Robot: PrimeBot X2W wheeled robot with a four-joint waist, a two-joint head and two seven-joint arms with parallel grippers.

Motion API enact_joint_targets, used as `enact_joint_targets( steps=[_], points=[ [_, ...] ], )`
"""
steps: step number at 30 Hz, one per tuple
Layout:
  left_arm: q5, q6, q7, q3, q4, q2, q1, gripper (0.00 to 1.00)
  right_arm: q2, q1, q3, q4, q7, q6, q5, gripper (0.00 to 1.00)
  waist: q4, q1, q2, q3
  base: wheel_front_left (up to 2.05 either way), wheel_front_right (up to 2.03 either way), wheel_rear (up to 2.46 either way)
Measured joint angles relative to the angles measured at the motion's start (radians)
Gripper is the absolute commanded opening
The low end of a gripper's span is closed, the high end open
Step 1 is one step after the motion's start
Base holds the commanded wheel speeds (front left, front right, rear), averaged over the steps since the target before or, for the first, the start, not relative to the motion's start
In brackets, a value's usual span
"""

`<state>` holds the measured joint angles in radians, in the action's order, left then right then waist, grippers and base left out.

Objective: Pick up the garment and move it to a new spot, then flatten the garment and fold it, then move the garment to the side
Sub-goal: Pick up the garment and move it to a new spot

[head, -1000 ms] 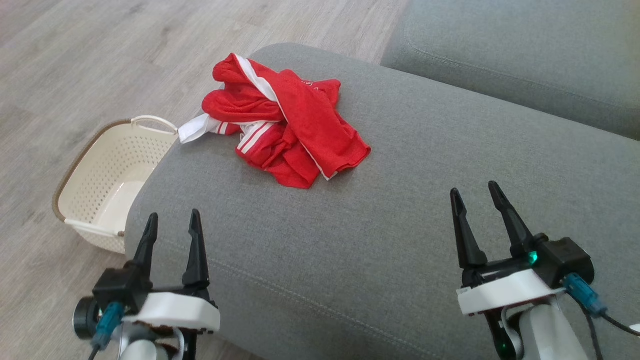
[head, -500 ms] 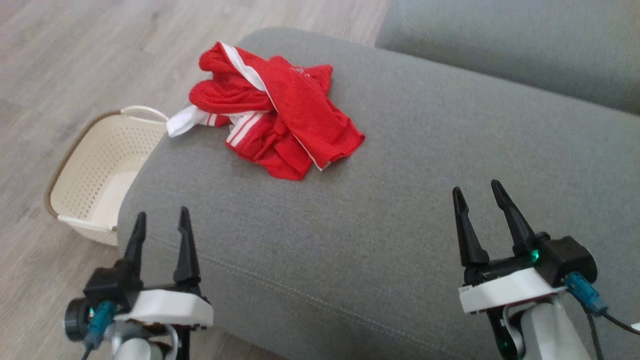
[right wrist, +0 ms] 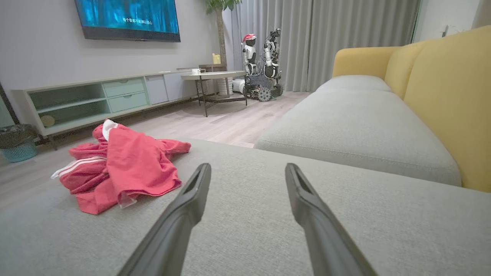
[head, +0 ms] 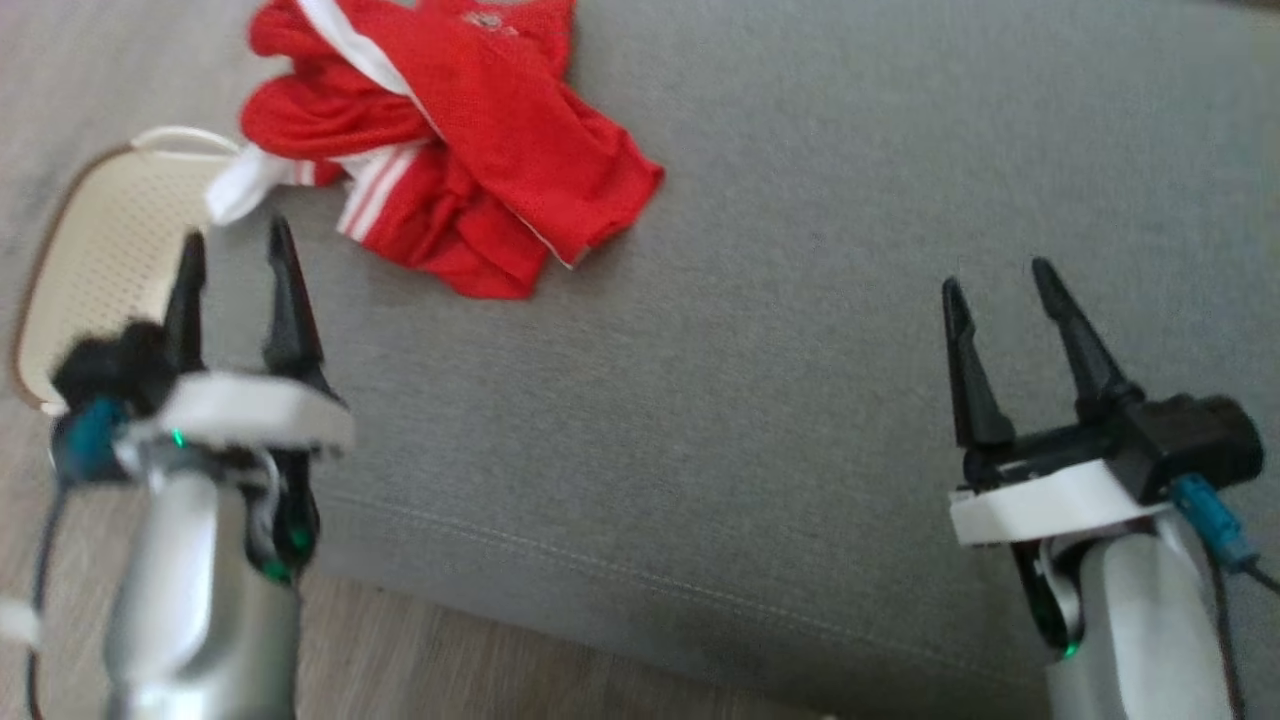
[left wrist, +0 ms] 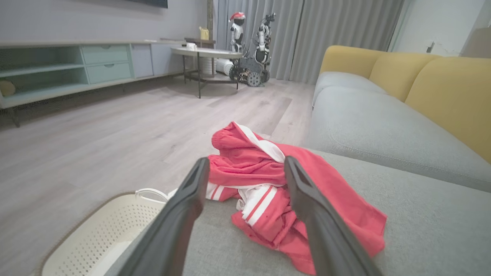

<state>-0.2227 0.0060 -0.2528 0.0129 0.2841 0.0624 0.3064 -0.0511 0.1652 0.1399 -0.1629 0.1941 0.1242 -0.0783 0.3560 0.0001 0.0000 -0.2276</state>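
Red garment (head: 450, 140) with white stripes, crumpled on a grey sofa cushion (head: 800, 330).

Head view: the heap lies by the cushion's far left corner. Its white cuff (head: 232, 190) reaches the left edge, above a cream perforated basket (head: 90, 250) that stands on the floor (head: 450, 660). The left gripper (head: 233, 238), jaws spread wide and empty, points at the heap from near its left side. The right gripper (head: 997, 277), equally wide and empty, hovers well apart, toward the cushion's right edge. The heap's long axis runs obliquely from the left edge toward the cushion's middle.

Left wrist view: the garment sits straight ahead between the left gripper's spread jaws, near but not touched, with the basket low at left.

Right wrist view: the garment lies well off to the left of the open jaws, and bare cushion lies ahead.

Judgement: the left arm is the nearer one and is already lined up for the first pick, so a forward reach should meet the folds.
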Motion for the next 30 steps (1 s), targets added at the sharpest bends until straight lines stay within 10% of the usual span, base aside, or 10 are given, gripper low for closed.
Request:
enact_joint_targets(
  steps=[23,24,25,26,30],
  points=[
    [-0.096,-0.05,0.284,-0.058,0.665,0.182,0.663,1.0,-0.005,0.071,0.025,0.147,-0.042,0.0,-0.028,1.0,-0.196,0.0,0.0,-0.237,0.0,0.0,0.0],
    [-0.098,-0.044,0.283,-0.062,0.684,0.182,0.676,0.89,-0.005,0.072,0.025,0.146,-0.041,0.0,-0.028,1.0,-0.2,0.0,0.0,-0.241,0.0,0.0,0.0],
    [-0.099,-0.04,0.273,-0.062,0.7,0.182,0.689,0.14,-0.005,0.072,0.025,0.145,-0.04,0.0,-0.026,1.0,-0.202,0.0,0.0,-0.245,0.0,0.0,0.0],
    [-0.099,-0.04,0.259,-0.062,0.711,0.182,0.699,0.0,-0.005,0.074,0.025,0.143,-0.037,0.0,-0.021,1.0,-0.204,0.0,0.0,-0.247,0.0,0.0,0.0],
    [-0.099,-0.051,0.209,-0.058,0.742,0.182,0.729,0.0,-0.005,0.088,0.023,0.13,-0.032,0.0,-0.018,1.0,-0.204,-0.0001,0.0,-0.244,0.0,0.0,0.0]
  ],
)
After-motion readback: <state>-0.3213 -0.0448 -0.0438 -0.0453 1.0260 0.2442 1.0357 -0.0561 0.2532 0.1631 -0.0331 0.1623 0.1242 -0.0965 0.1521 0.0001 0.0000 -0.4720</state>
